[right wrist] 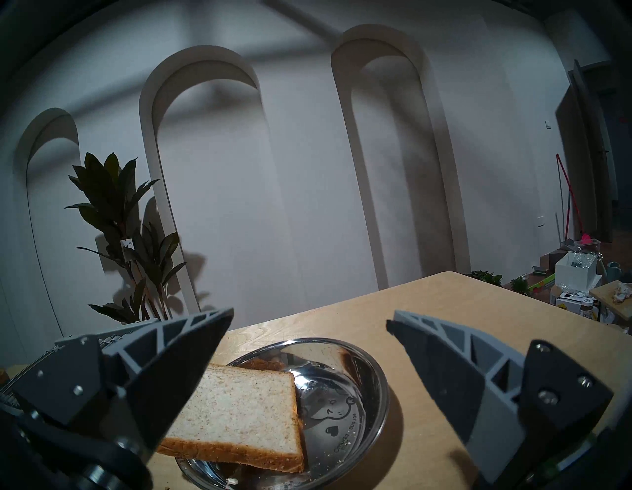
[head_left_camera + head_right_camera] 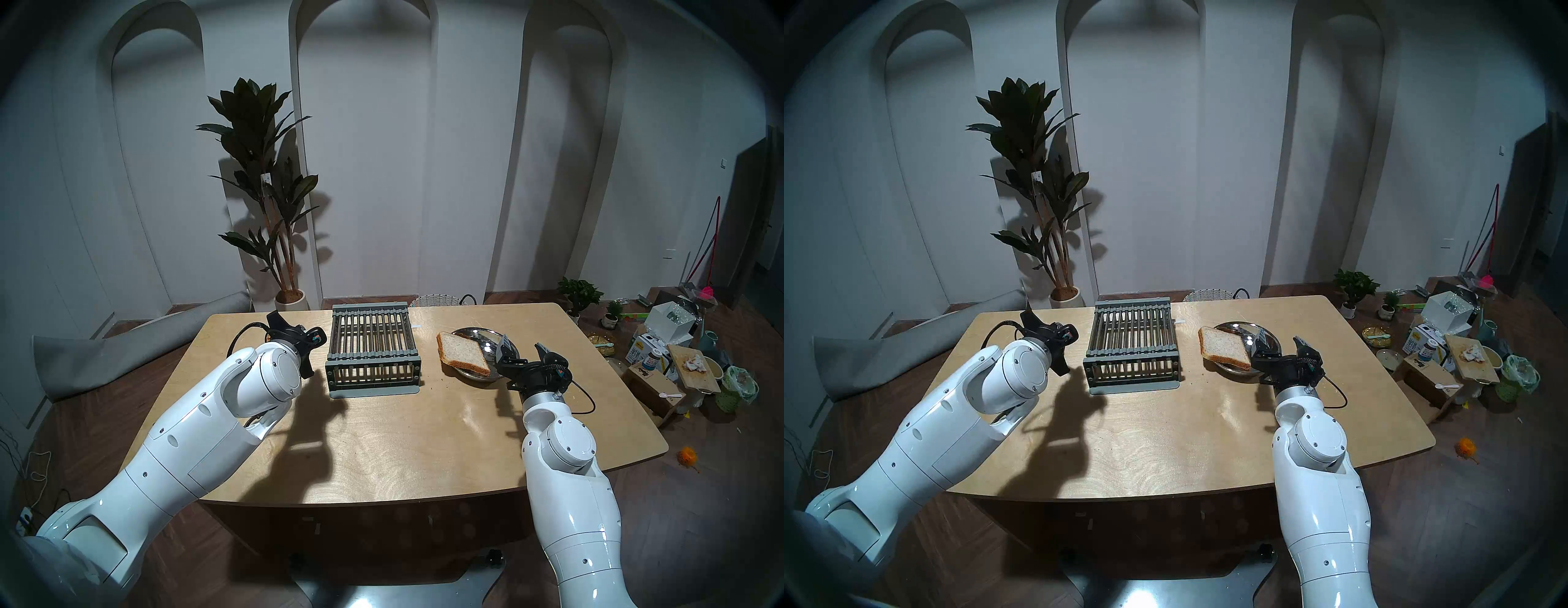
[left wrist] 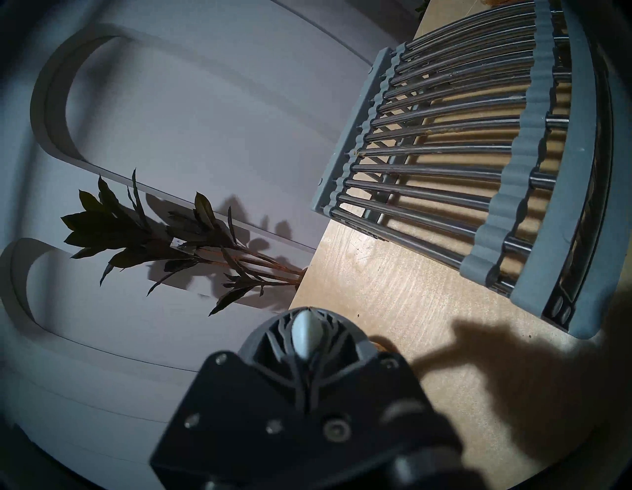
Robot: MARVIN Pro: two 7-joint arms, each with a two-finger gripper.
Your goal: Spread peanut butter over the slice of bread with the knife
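Right wrist view: slice of bread (image 1: 239, 414) lies tilted on the steel dish (image 1: 359, 427), right claw (image 1: 307, 328) apart above it (left claw (image 3: 307, 328) clamped on a pale blue knife handle (image 3: 305, 333)).

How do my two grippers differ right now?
The left gripper is shut on the knife, gripping its pale handle; the right gripper is open and empty. The left gripper sits beside the rack; the right gripper faces the bread lying across the metal bowl. Both have ribbed grey fingers.
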